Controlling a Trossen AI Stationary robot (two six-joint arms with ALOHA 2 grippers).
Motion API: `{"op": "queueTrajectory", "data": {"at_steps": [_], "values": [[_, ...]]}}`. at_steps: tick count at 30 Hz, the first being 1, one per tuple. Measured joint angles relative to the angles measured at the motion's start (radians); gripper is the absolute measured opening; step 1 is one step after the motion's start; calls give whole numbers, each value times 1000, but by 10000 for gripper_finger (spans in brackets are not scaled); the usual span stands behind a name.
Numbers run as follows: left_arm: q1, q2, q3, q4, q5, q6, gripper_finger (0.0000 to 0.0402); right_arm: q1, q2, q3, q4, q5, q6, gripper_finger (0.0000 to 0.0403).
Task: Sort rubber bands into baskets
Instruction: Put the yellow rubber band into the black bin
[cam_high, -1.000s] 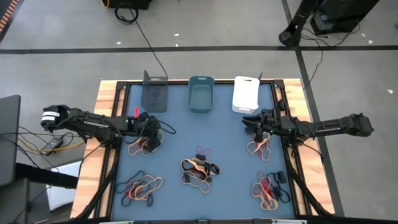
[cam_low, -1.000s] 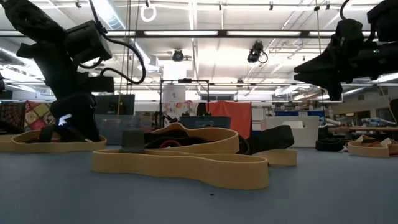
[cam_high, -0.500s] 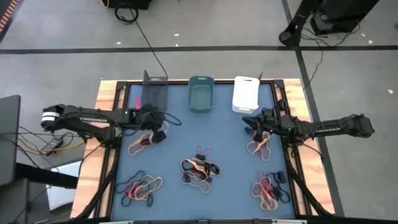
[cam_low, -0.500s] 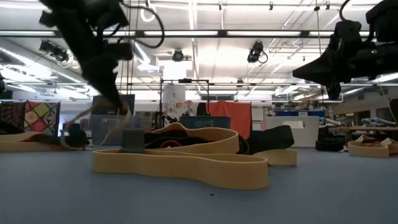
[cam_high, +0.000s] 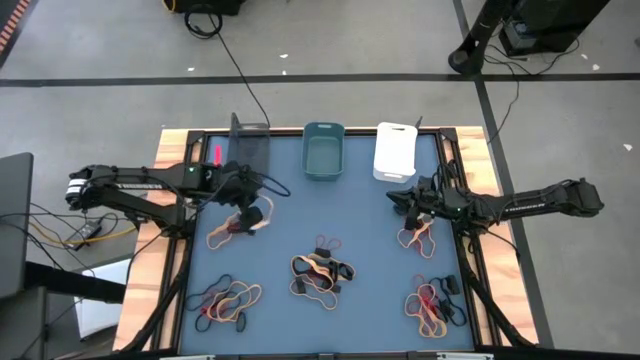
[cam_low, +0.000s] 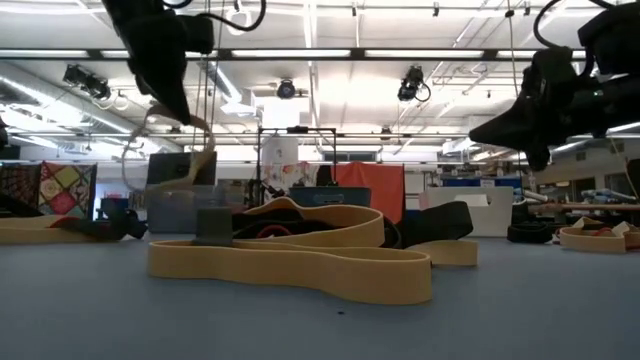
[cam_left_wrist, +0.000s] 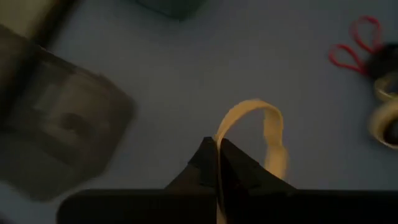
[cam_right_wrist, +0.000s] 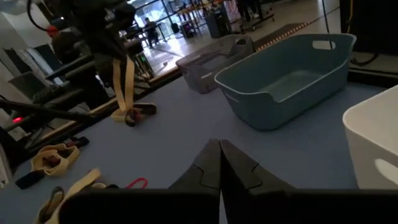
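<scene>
Since the earlier frame the left gripper lifted, pinching a tan flat rubber band near the dark grey plastic basket at the worktop's far-left corner; right gripper pressed together, empty; dangling band could snag.

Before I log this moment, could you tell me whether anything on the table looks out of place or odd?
Only slightly: the right gripper is shut on nothing, above the mat near the white basket. The left gripper holds a tan rubber band lifted near the grey basket. All three baskets stand upright; the other bands lie in piles.
</scene>
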Motion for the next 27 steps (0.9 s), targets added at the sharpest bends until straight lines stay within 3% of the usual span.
{"op": "queueTrajectory", "data": {"at_steps": [2,8,27], "values": [[11,-1,8,-2,-53,13,4,-2,11,0,11,8,-1,7],[106,-1,17,25,-74,99,4,-1,33,0,36,11,-1,11],[566,25,18,290,-73,317,3,-1,44,0,60,45,-38,9]]}}
